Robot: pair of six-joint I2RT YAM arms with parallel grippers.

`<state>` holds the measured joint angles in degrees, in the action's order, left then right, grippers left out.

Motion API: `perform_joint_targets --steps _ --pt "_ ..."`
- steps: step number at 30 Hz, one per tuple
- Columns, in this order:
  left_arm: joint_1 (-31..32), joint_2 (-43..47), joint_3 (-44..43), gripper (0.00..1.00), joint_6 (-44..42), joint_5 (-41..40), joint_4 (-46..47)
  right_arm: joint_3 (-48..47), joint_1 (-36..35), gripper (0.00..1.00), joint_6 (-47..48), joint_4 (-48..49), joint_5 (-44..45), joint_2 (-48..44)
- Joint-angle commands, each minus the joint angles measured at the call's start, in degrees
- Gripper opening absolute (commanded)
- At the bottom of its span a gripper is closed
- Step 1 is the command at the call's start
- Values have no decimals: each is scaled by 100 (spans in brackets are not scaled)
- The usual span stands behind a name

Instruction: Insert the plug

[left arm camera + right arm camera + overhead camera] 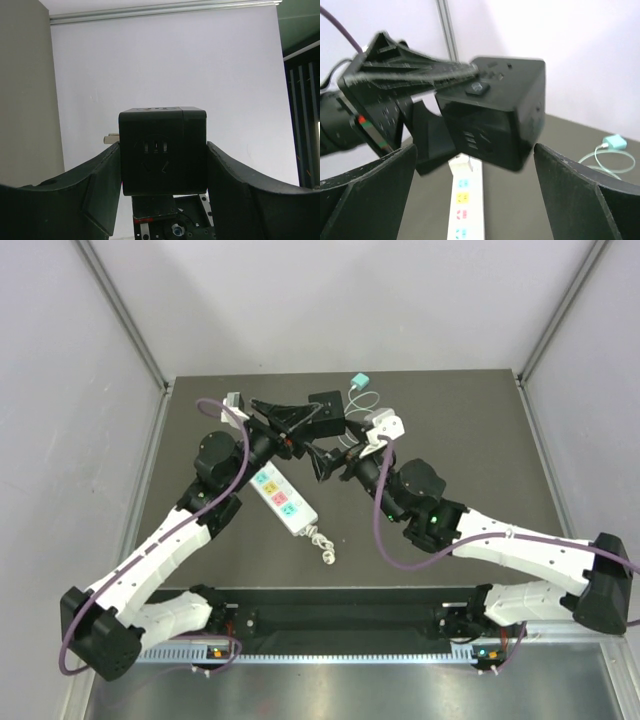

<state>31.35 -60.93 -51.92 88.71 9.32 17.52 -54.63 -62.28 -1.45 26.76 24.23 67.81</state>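
Observation:
A black cube plug (pixel 326 410) is held in the air over the far middle of the dark table. My left gripper (pixel 312 416) is shut on its two sides; in the left wrist view the cube (pixel 162 150) sits between my fingers (pixel 100 185), with pale prongs (pixel 111 138) sticking out to the left. My right gripper (pixel 333 452) is open and empty just beside the cube; in its own view the cube (pixel 495 120) hangs just beyond my open gripper (pixel 475 150). A white power strip (pixel 283 498) with coloured sockets lies on the table below and also shows in the right wrist view (pixel 464 200).
A teal charger (pixel 360 380) with a pale cable lies at the table's far edge and shows in the right wrist view (pixel 615 142). The strip's coiled white cord (pixel 322 543) lies toward the near edge. Grey enclosure walls stand on both sides and behind.

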Motion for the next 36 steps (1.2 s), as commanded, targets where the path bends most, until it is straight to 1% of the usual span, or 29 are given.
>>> perform_joint_targets --steps 1,5,7,11,13,14,15,17,19,20,22,23,25,26,28,29,30,31,32,33,34,36 --pt "125 353 15 0 121 -404 533 -504 -240 100 602 786 415 250" --pt "257 502 68 0 112 -606 446 -619 -434 98 1242 1085 1073 487" --pt "327 538 59 0 94 -642 393 -645 -478 95 1454 1242 1145 593" --pt "459 547 77 0 112 -677 402 -698 -601 87 2182 1577 1242 786" --pt "608 608 147 0 129 -826 349 -715 -689 82 2464 1770 1321 856" --pt "644 643 165 0 103 -888 288 -733 -724 79 2727 1832 1426 926" --pt "696 661 156 0 68 -1123 200 -733 -776 78 2842 1911 1488 953" --pt "705 696 121 0 24 -1204 -28 -681 -803 79 3028 2131 1654 980" --pt "714 705 112 0 -20 -1301 -134 -584 -821 86 3116 2332 1734 971" --pt "714 714 112 0 -29 -1327 -161 -549 -821 91 3142 2394 1752 953" --pt "714 688 130 0 -29 -1337 -152 -496 -821 92 3212 2483 1778 936" --pt "714 670 138 0 -11 -1319 -135 -496 -821 90 3239 2483 1778 953" --pt "714 644 138 0 6 -1301 -135 -496 -829 81 3326 2483 1752 962" --pt "714 635 138 0 15 -1293 -109 -487 -829 64 3344 2483 1735 971" --pt "723 643 138 0 6 -1275 -65 -470 -829 48 3380 2527 1708 980" --pt "714 635 130 0 -11 -1258 -12 -461 -829 38 3380 2501 1708 971" --pt "714 609 77 0 -107 -1231 6 -443 -829 34 3388 2483 1699 971" --pt "714 591 16 0 -186 -1118 -20 -382 -829 26 3371 2474 1682 945" --pt "714 573 -72 17 -387 -1021 -99 -338 -821 21 3380 2474 1673 918" --pt "723 477 -316 27 -502 -968 -369 -294 -821 15 3371 2474 1664 892" --pt "714 424 -458 38 -643 -558 -511 -163 -829 0 3362 2491 1629 813" --pt "714 310 -782 60 -1063 -248 -984 -13 -795 0 3353 2474 1612 690"
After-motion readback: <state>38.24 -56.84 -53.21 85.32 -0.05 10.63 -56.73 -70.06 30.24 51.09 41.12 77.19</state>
